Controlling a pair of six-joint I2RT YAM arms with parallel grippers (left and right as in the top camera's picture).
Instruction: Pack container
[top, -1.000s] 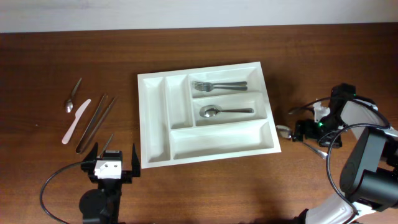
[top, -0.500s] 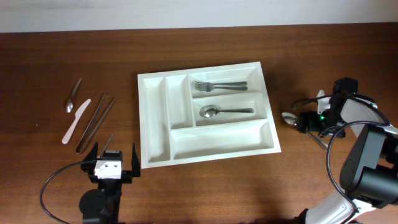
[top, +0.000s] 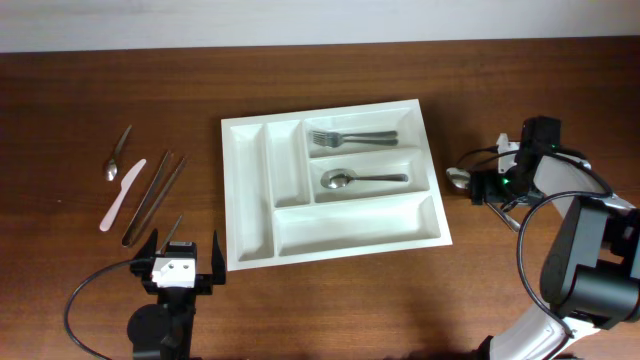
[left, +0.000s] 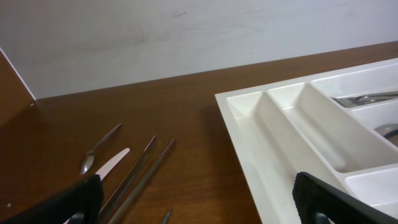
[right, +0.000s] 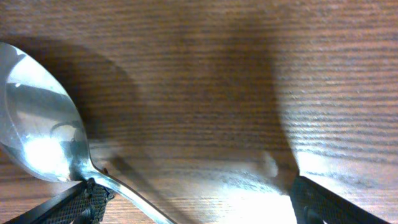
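Overhead layout: container (top: 245, 195) mid-table (top: 400, 300), white, 5 compartments, slightly turned; forks (top: 350, 137) in its top right compartment, spoon (top: 350, 179) in the compartment below.
Left arm: low at the near edge, left of the container, aimed at the far side of the table.
Left gripper (top: 182, 250): fingers (left: 68, 202) spread wide, nothing between them; container corner just ahead and to the right in the wrist view.
Right arm: rising from the near right corner, wrist folded back toward the container's right side.
Right gripper (top: 480, 188): facing down close over the table, fingers (right: 326, 202) wide apart; neck of loose spoon (right: 37, 130) touching 1 pad, not pinched.
Far left: small spoon (top: 117, 158), white knife (top: 122, 195), pair of tongs, well apart from the container.
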